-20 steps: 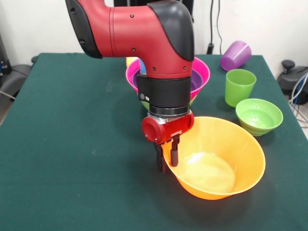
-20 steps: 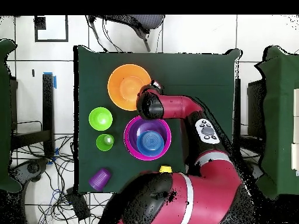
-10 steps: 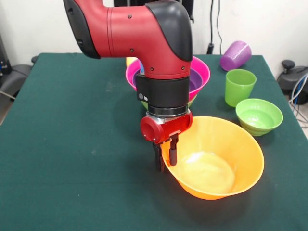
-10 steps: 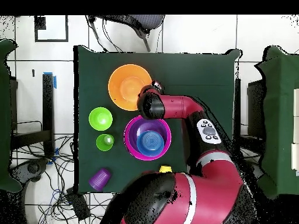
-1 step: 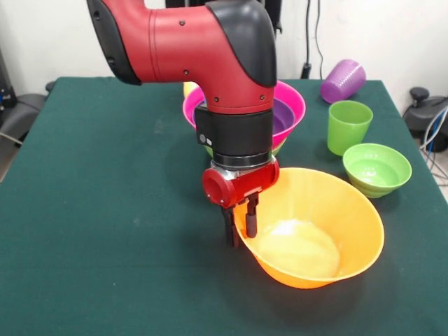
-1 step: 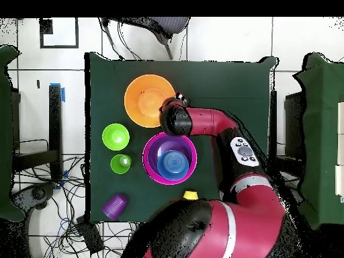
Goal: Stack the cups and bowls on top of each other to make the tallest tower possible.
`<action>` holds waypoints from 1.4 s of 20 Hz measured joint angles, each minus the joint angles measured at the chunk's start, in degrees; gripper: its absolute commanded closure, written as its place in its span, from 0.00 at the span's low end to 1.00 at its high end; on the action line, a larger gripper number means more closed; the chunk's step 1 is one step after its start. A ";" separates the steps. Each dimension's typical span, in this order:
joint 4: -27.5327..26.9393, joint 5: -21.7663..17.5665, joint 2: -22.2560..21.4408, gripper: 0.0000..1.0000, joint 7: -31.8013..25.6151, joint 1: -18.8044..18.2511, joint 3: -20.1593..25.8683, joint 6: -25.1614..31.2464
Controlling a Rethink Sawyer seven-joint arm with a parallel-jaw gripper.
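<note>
Gripper [image 5: 240, 225] pinches glossy orange bowl's [image 5: 336, 231] rim, bowl tilted.

Front low and close; overhead straight down, seemingly higher; both share table [image 5: 105, 210]

Orange bowl [image 6: 148, 99] near worktop [image 6: 222, 84] far edge; pink bowl [image 6: 149, 164] holding purple and blue bowls beside it; red arm [image 6: 201, 122] reaching between.
</note>
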 measured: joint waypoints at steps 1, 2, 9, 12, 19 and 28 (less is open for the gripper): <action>0.18 0.31 -0.18 1.00 0.00 -0.56 0.54 0.98; 0.42 0.80 -0.40 1.00 -0.01 -1.35 1.29 2.43; 2.21 3.26 -3.25 1.00 -0.01 -6.26 5.87 11.59; 2.60 3.20 -3.90 1.00 -0.01 -7.25 6.34 12.35; 3.19 3.03 -4.23 1.00 -0.01 -9.04 7.72 12.35; 6.07 3.02 -4.03 1.00 -0.01 -14.66 14.59 10.88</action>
